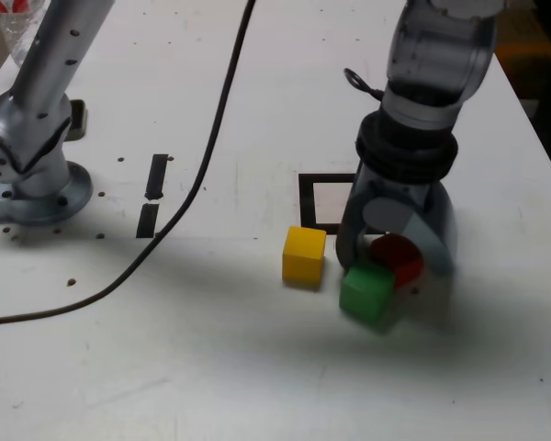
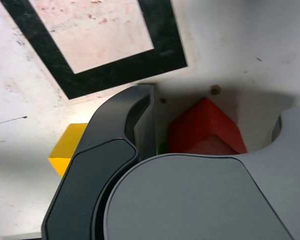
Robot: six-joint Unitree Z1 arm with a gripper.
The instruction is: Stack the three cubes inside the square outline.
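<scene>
My gripper (image 1: 395, 255) is lowered over the red cube (image 1: 402, 257), jaws open, one on each side of it. In the wrist view the red cube (image 2: 205, 131) sits between the fingers (image 2: 137, 117) with a gap showing on both sides. The green cube (image 1: 365, 292) lies just in front of the red one, tilted and close against it. The yellow cube (image 1: 304, 255) rests on the table to the exterior view's left of the gripper; one corner of it (image 2: 67, 150) shows in the wrist view. The square outline (image 1: 314, 204) lies just behind the cubes, partly hidden by the gripper, and its black border (image 2: 125, 70) has nothing inside it.
Two short black strips (image 1: 154, 176) lie at the exterior view's left. The arm's base (image 1: 32, 188) stands at the far left. A black cable (image 1: 202, 175) runs across the white table (image 1: 257, 367). The table's edge is at the right (image 1: 546, 138).
</scene>
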